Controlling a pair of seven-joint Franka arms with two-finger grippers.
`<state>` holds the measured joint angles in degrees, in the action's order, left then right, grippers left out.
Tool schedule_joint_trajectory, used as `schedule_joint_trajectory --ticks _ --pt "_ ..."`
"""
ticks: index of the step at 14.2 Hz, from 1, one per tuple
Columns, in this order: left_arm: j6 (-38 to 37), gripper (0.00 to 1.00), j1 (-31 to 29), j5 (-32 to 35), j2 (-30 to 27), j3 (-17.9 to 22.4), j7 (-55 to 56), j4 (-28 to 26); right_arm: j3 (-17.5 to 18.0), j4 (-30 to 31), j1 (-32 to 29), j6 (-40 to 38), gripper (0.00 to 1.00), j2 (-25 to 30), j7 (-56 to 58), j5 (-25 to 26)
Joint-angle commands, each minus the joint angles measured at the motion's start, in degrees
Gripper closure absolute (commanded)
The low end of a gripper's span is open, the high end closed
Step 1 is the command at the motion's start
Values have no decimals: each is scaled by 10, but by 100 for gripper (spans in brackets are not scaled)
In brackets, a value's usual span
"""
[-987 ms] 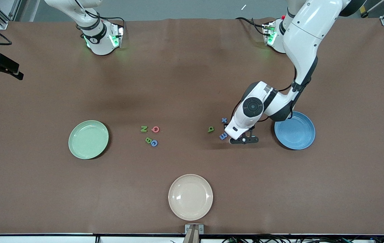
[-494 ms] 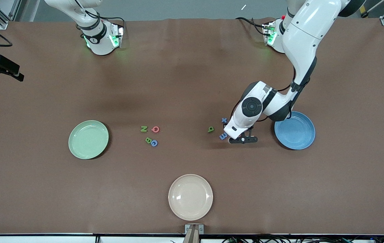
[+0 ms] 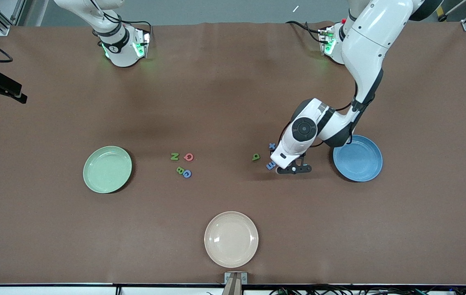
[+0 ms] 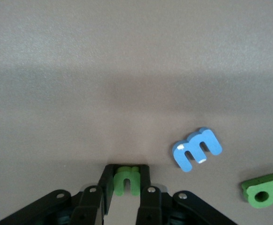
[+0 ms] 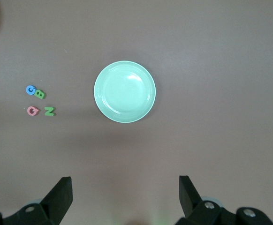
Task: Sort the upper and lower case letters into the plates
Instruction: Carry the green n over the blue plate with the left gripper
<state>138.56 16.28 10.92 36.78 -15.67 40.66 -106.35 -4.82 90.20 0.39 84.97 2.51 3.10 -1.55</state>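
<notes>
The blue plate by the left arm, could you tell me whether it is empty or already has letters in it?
Empty: the visible part of the blue plate is bare; the arm covers one edge.

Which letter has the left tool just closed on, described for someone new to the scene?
Start at the blue plate and find the small letters beside it, toward the table's middle. The left tool pinches a small green letter n there. Its neighbours lie loose: a blue m and a rounder green letter.

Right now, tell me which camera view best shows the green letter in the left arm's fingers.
The left wrist view: the small green letter n sits pinched between the left gripper's fingers. In the front view the arm hides it; the right wrist view misses it.
</notes>
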Motion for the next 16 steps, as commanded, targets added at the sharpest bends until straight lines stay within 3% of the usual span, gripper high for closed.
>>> schedule_joint_trajectory --ticks 1,6,11,16 --pt "-17 94 -11 12 -37 0 8 -5 -3 -10 -1 -11 0 -3 2 1" --pt "-141 97 -63 13 -134 0 -99 -29 -3 -9 -4 -15 0 -9 0 1" --pt "-124 97 -189 13 -206 -2 -295 -115 -3 -12 -6 -14 0 -9 -5 1" --pt "-37 96 -288 13 -175 0 -449 -142 -3 -11 -11 -14 0 -15 -7 1"
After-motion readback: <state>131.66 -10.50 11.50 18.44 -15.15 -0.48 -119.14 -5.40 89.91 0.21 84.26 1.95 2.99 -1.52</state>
